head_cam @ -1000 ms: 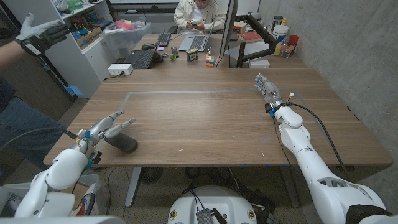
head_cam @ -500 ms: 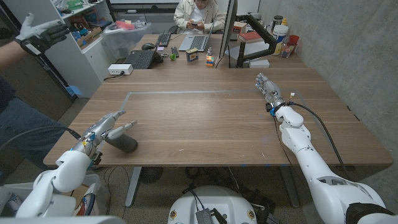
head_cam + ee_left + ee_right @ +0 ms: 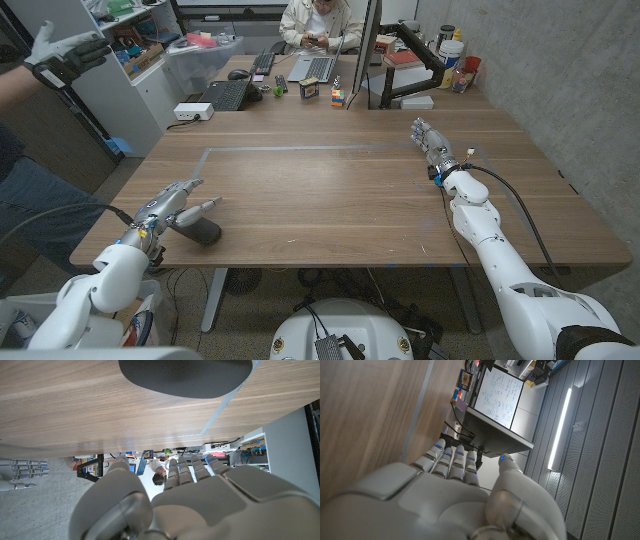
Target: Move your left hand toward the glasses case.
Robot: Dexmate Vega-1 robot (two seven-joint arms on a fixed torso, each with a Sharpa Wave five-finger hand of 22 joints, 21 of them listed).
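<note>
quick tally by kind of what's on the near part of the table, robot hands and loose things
hands: 2, left hand and right hand, both holding nothing
cases: 1, dark glasses case beside the left hand's fingers
total: 3

right hand [image 3: 455,505] from behind (fingers extended), wooden table [image 3: 365,415], monitor [image 3: 502,397] beyond

Office-lab: laptop [image 3: 318,68], keyboard [image 3: 226,95] at far end of wooden table [image 3: 330,190]; seated person [image 3: 320,22] behind; shelving [image 3: 125,40] beside.
</note>
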